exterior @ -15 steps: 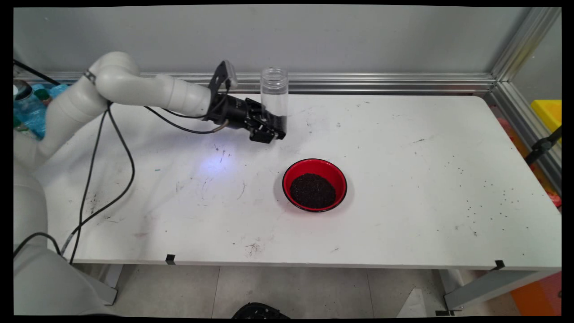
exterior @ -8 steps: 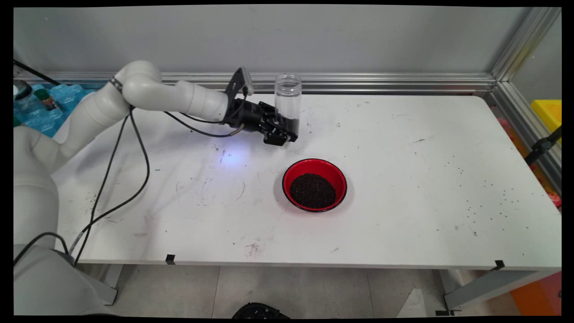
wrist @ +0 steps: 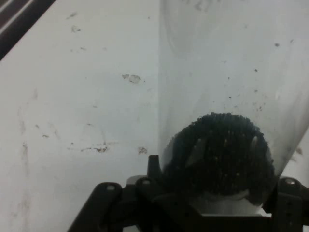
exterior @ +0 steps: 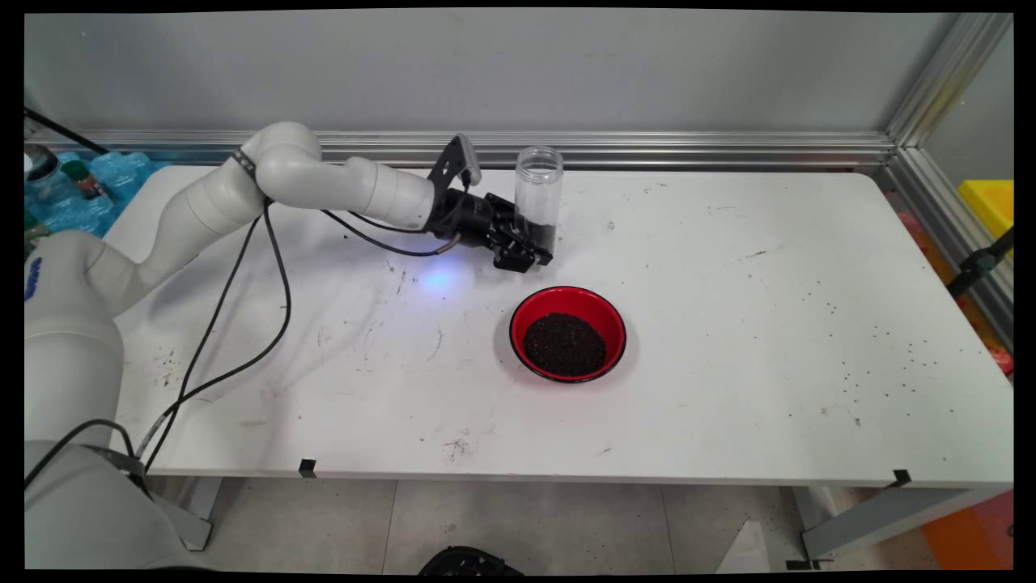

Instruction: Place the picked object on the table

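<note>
While the tool (exterior: 534, 247) is clenched on the base of an upright clear jar (exterior: 538, 190) holding dark grains, both sit near the surface's (exterior: 728, 324) far edge, just beyond a red bowl (exterior: 568, 333) of grains.

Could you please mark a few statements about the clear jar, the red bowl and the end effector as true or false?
1. The black end effector grips the clear plastic jar near its base. True.
2. The jar lies on its side. False: it is upright.
3. The round red bowl holds dark granules. True.
4. The jar is capped. False: its mouth is open.
5. The jar stands inside the bowl. False: it is beyond the bowl, apart.
</note>
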`<act>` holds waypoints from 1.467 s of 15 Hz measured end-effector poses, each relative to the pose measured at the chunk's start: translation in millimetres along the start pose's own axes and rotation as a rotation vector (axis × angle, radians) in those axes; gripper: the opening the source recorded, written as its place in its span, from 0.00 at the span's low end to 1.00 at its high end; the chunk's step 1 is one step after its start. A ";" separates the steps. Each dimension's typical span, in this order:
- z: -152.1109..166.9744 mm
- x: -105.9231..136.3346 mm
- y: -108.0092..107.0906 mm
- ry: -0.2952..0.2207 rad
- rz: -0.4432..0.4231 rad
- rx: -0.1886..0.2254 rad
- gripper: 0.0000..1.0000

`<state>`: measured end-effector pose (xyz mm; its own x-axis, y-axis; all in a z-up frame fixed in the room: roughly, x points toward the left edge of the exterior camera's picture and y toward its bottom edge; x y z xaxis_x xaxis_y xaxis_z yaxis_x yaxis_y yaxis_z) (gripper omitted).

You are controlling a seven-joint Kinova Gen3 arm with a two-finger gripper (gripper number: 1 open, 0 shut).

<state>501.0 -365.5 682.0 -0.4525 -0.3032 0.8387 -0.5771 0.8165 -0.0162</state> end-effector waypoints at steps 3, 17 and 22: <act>7.1 -1.3 -0.6 -0.002 0.002 -0.003 0.00; 23.7 -8.8 -1.2 -0.003 -0.011 -0.023 0.00; 25.0 -11.9 -0.6 -0.006 -0.012 -0.031 1.00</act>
<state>489.6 -374.7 658.3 -0.4498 -0.3159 0.8354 -0.5611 0.8277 0.0109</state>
